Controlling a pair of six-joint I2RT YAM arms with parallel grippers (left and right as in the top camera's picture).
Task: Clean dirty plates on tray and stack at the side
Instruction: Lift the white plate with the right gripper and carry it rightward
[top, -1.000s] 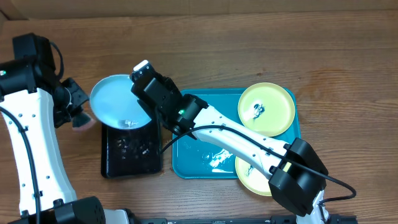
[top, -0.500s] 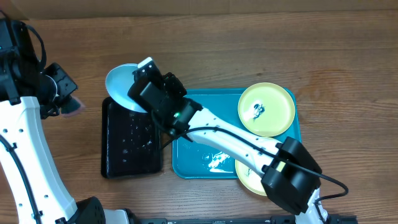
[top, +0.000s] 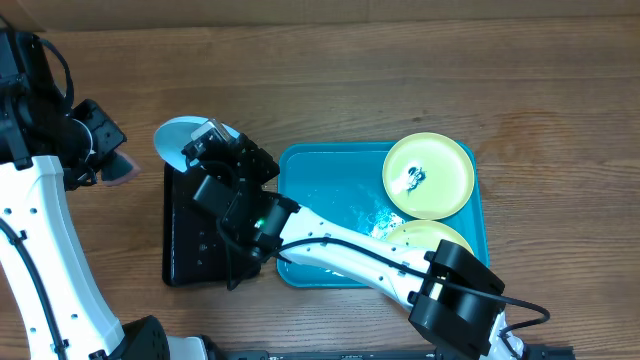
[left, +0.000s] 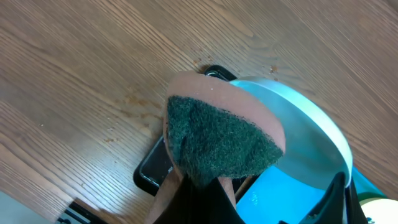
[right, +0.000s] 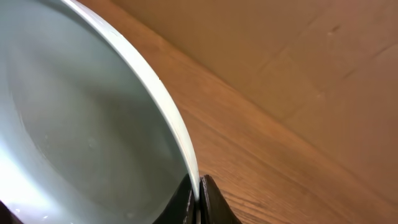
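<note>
The right gripper (right: 199, 193) pinches the thin rim of the glossy light blue plate (right: 74, 124), which is tilted over the black tray's (top: 200, 255) far end, left of the wet turquoise tray (top: 310, 190). Two round yellow-green plates (top: 428, 175) lie there, the nearer plate (top: 450, 238) half hidden by the arm. The left gripper (left: 202, 193) clamps a pink sponge (left: 217, 134) with a coarse green scouring face, near the blue plate's left edge.

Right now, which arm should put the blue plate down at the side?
Right, probably. On the right arm the jaws already pinch the blue plate by its rim; on the left arm the jaws are full with the sponge.
</note>
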